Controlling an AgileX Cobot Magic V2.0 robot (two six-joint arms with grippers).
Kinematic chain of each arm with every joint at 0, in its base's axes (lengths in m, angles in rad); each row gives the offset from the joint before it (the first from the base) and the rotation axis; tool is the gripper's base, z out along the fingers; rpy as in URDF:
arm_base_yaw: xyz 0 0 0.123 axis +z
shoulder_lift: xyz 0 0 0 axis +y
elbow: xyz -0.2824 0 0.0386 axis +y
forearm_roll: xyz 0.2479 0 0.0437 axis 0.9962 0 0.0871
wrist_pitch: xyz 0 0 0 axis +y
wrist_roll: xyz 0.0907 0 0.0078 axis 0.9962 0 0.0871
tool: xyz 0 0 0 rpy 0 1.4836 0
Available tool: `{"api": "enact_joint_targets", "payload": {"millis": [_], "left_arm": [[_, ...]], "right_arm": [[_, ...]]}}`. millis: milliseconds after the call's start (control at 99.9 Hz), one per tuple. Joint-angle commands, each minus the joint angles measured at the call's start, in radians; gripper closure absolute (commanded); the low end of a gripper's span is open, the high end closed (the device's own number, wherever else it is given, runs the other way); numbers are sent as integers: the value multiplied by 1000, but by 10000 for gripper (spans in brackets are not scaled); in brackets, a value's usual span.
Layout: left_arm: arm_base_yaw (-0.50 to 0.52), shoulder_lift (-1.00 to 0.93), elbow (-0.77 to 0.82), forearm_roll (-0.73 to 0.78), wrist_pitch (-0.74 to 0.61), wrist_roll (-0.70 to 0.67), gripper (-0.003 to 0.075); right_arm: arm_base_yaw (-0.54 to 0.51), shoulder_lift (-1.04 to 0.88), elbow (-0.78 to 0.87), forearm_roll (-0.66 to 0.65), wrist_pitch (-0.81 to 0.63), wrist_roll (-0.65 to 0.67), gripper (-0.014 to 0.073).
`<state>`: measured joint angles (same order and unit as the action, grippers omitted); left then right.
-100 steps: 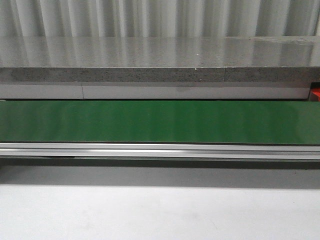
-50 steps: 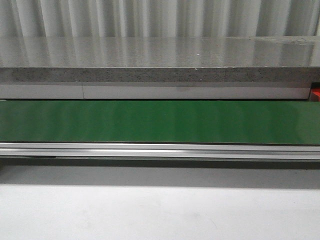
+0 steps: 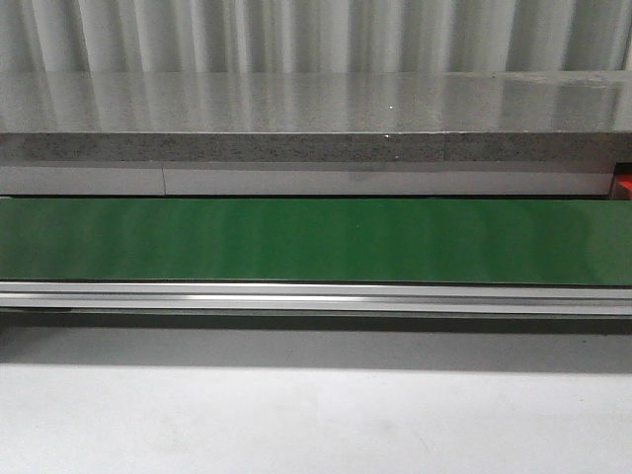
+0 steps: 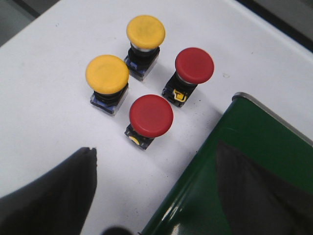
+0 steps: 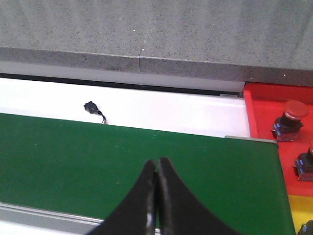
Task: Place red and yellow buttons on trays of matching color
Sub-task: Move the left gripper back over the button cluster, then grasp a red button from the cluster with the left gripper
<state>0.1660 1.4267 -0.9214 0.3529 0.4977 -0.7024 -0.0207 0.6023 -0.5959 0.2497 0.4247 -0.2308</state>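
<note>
Four round-capped plastic push buttons wait on the white counter (image 4: 44, 98); the nearest red one (image 4: 150, 116) lies at twelve o'clock from the wide-open, empty left hand (image 4: 151, 191); the right hand (image 5: 155, 196) is closed, empty.

2 yellow buttons (image 4: 125, 53), 2 red buttons (image 4: 172, 93) upright, clustered.

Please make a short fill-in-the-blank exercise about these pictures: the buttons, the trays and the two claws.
1. In the left wrist view, ____ buttons stand on the white table: the two yellow buttons and the two red buttons.
2. The fingers of the right claw are pressed ____ over the green belt.
3. The button already standing in the red tray is ____ in color.
4. The left claw is ____, holding nothing.

Missing words: four; together; red; open
</note>
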Motion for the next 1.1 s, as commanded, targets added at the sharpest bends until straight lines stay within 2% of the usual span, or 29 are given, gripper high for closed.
{"api": "enact_joint_targets", "payload": {"millis": [0,220,661,891,981,1031,1091], "left_arm": [[2,26,-47,-2,-52,-7,220],[24,140,-95,-13,-68,-7,220],[50,267,-103,-30,-205,-7,220],[79,307,-106,-35,-230,-7,227],[88,307,-108,-35,-230,-7,290],[88,307,-108,-35,-227,-7,358],[88,305,-108,-35,-223,0,477]], "right_arm": [[-1,-3,-26,2,-68,-10,661],[-1,-3,-26,2,-68,-10,661],[-1,-3,-26,2,-69,-10,661],[-1,-3,-26,2,-69,-10,661],[-1,-3,-26,2,-69,-10,661],[-1,-3,-26,2,-69,-10,661],[-1,-3,-26,2,-69,-10,661]]}}
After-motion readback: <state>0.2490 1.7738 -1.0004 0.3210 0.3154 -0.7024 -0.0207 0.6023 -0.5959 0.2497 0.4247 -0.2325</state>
